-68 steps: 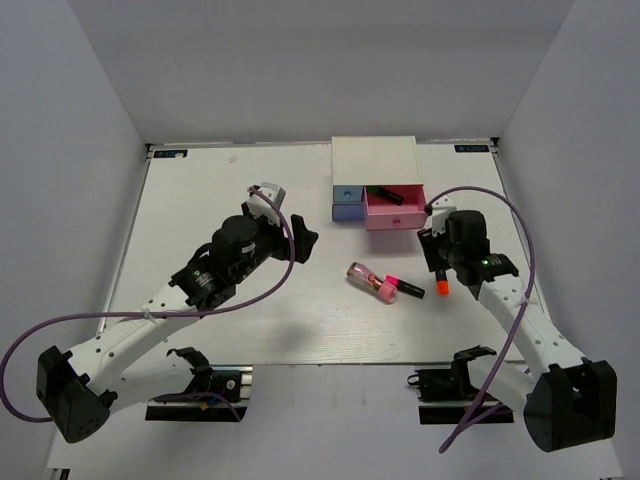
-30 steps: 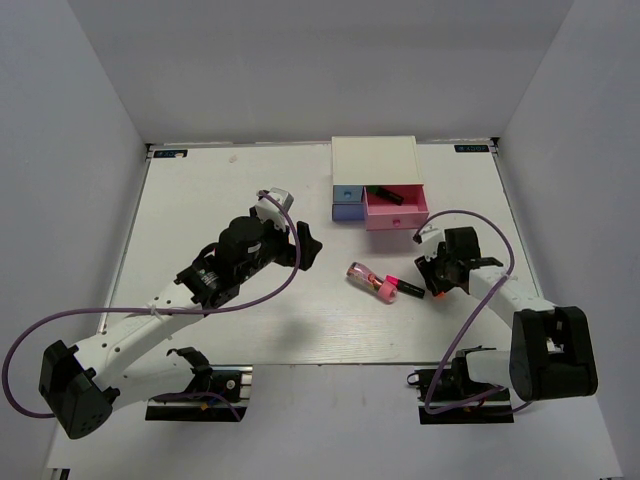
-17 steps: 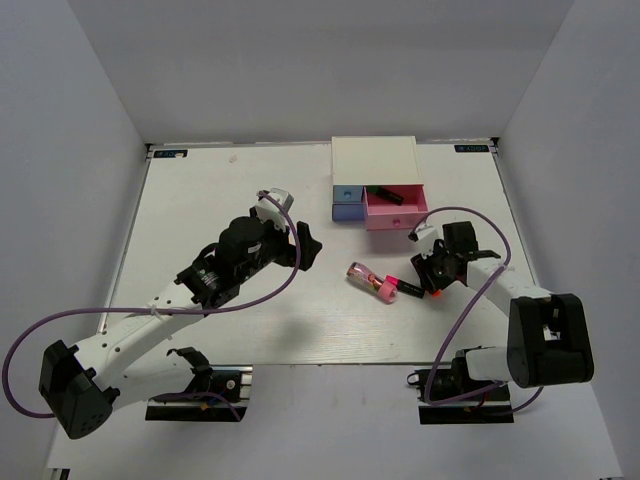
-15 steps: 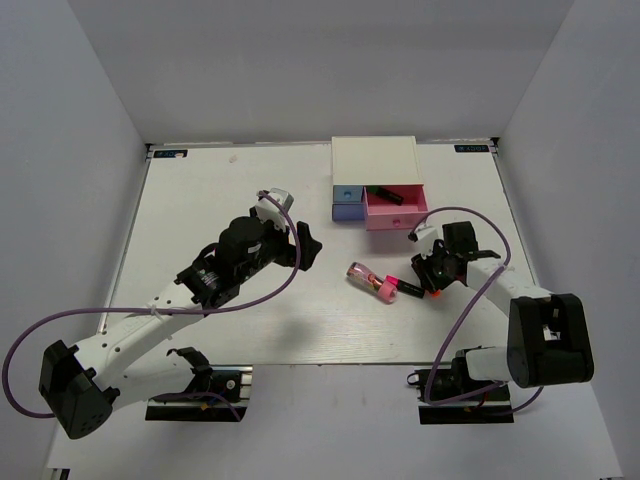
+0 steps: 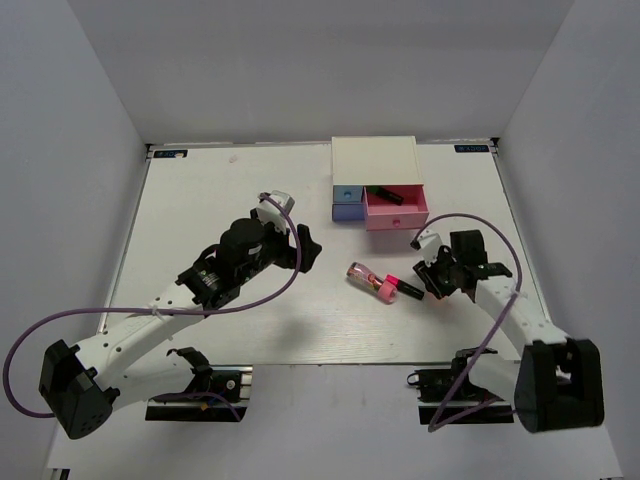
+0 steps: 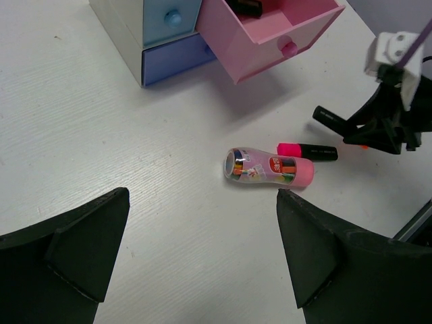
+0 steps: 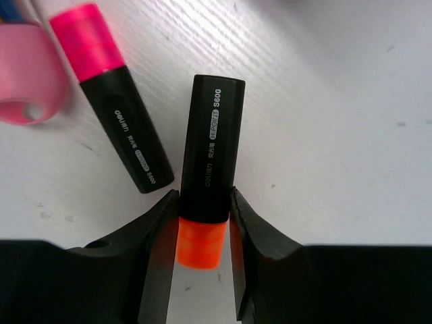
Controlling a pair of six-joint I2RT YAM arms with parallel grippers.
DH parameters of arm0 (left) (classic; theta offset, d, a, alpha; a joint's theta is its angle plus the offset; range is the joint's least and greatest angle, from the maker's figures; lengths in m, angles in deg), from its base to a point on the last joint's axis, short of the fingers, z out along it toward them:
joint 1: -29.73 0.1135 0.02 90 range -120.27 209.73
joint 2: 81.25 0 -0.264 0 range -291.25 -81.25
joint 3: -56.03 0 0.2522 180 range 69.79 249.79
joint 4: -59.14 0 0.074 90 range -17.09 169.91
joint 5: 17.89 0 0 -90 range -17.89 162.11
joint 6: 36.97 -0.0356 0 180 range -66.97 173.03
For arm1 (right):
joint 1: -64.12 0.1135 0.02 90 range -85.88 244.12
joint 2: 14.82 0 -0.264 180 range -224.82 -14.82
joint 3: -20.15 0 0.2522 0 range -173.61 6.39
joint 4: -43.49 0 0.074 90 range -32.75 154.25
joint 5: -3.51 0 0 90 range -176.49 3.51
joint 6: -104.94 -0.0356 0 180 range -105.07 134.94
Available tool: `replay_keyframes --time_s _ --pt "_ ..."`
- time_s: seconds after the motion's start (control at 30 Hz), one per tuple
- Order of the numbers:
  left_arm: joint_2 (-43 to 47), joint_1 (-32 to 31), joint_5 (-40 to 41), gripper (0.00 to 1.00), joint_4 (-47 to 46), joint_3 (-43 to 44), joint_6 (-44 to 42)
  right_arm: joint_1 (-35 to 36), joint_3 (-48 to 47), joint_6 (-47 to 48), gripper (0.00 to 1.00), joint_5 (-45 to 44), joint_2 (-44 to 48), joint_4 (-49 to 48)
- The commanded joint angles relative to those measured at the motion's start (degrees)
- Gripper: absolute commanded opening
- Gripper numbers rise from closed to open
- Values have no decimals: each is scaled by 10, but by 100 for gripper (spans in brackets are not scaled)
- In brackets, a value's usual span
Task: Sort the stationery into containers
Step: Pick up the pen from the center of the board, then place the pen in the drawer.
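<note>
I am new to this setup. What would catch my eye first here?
The pink drawer stands pulled open from the white cabinet at the back. Nearer the arms, the right gripper is shut on an orange-capped marker, beside a pink-capped marker and a pink-and-clear tube.

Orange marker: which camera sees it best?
Right wrist: the orange marker looks big, pinched between the fingers. Left wrist shows its black end; top view, only a speck by the right gripper.
</note>
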Motion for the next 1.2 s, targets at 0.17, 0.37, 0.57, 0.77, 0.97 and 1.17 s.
replay_keyframes --time_s 0.17,0.37,0.57,0.77,0.97,1.17 --pt "4 1 -36 99 -15 -8 -27 3 -102 107 9 68 145 78" --pt "4 1 -42 99 -20 -8 -32 2 -243 165 9 129 78 93" --pt "-1 1 -35 99 -20 -8 -37 8 -361 229 9 178 -20 107" --pt "-13 1 -35 99 -15 -8 -49 18 -455 313 17 208 -108 137" --pt "-13 1 -35 99 -15 -8 -59 36 -498 338 17 201 -195 136" --pt "-13 1 -42 99 -15 -8 -65 40 -532 328 32 199 -258 140"
